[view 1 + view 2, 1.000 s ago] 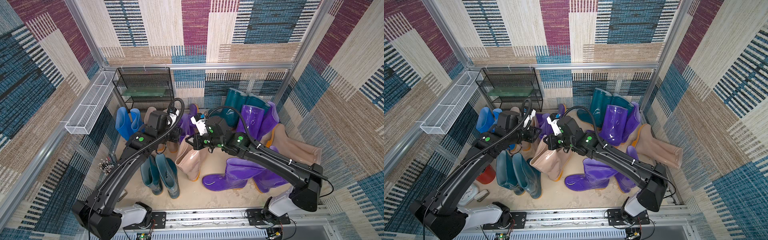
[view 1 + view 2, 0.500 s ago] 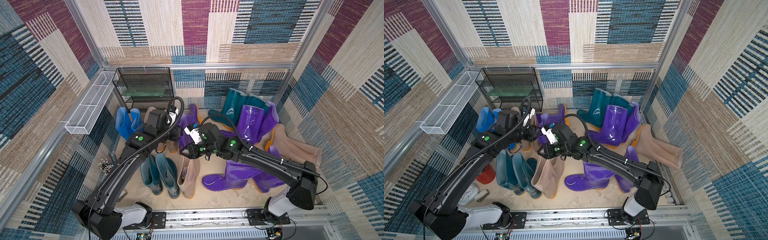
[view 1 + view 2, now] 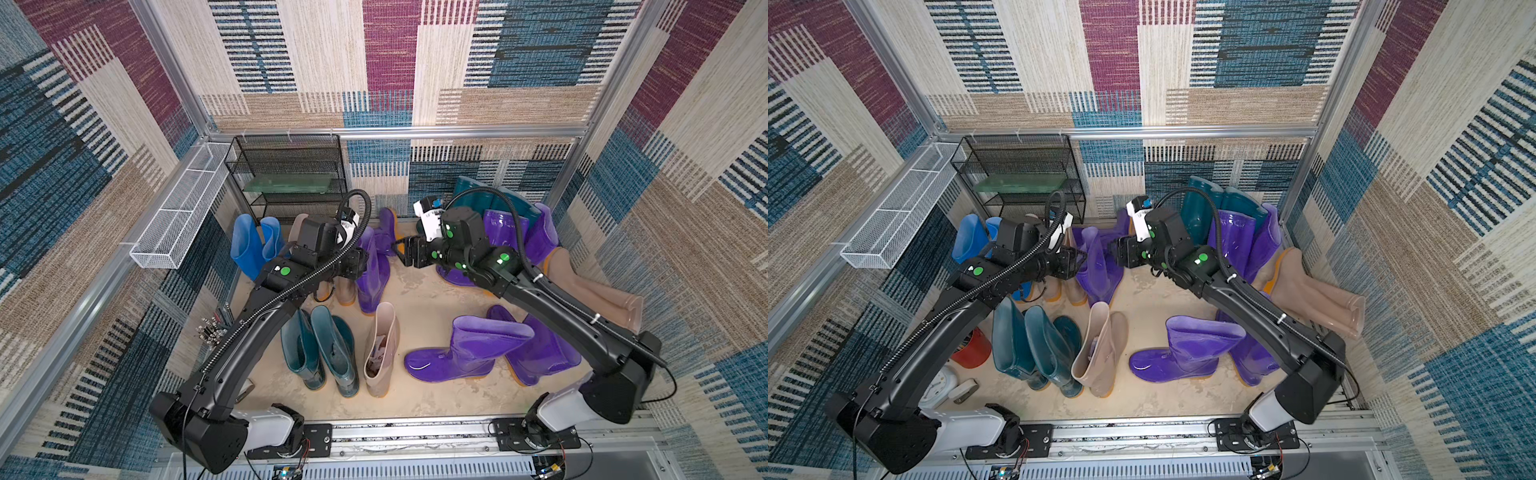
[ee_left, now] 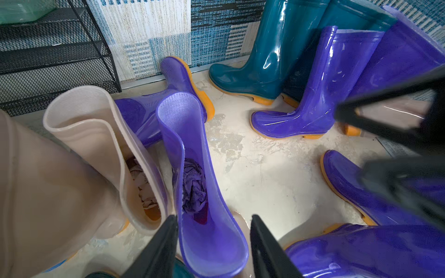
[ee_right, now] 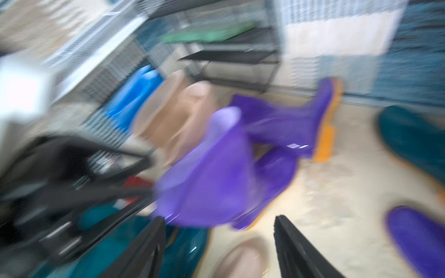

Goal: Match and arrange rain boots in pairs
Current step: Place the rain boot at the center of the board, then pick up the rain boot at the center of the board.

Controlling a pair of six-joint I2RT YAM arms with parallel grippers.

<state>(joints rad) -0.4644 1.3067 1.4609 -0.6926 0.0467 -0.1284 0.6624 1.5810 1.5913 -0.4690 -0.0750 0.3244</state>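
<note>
Rain boots stand and lie all over the sandy floor. A tall purple boot (image 4: 190, 149) stands upright mid-floor, seen in both top views (image 3: 374, 274) (image 3: 1100, 266). My left gripper (image 4: 214, 217) is open astride its top rim: one finger lies against the shaft, the other stands clear. My right gripper (image 5: 219, 217) hangs open and empty above the floor, just right of that boot (image 3: 405, 251). A single beige boot (image 3: 380, 353) stands upright beside a dark teal pair (image 3: 320, 353) near the front. The right wrist view is blurred.
Blue boots (image 3: 249, 245) and beige boots (image 4: 96, 125) stand behind my left arm. Tall teal (image 3: 490, 199) and purple boots (image 3: 503, 228) line the back right; beige boots (image 3: 598, 291) lie at the right, short purple ones (image 3: 465, 349) front right. A black mesh rack (image 3: 291, 178) stands at the back.
My right gripper set the beige boot upright beside the teal pair, opened, and drew back and up toward the rear. My left gripper's jaws widened around the purple boot.
</note>
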